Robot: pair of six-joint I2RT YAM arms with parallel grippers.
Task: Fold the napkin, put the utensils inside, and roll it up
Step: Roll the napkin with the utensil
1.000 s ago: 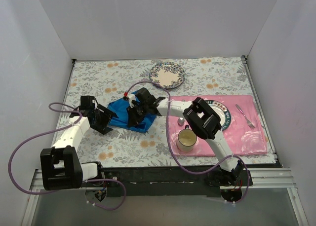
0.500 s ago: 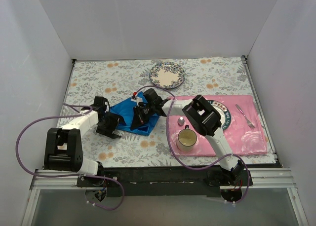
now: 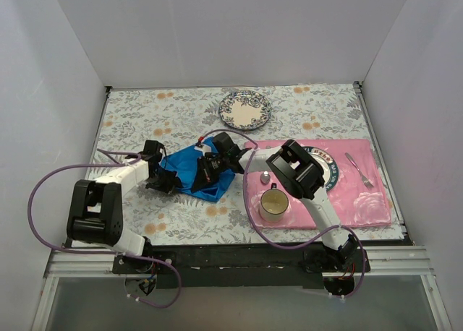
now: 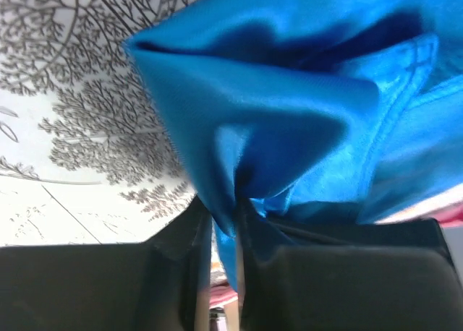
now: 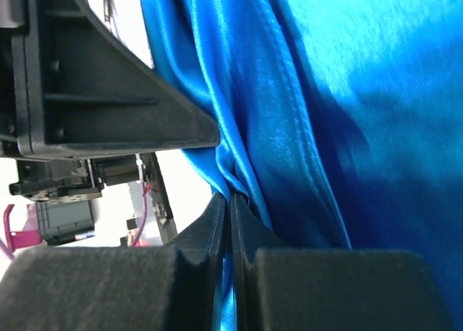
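Left gripper [image 4: 224, 217] and right gripper [image 5: 230, 202] each clamped on a fold of bunched napkin [image 3: 187, 168], on the floral table [image 3: 159, 110].

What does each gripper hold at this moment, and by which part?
Both hold the napkin. The left gripper pinches a bunched fold at its left side; the right gripper pinches a thin fold nearer its middle.
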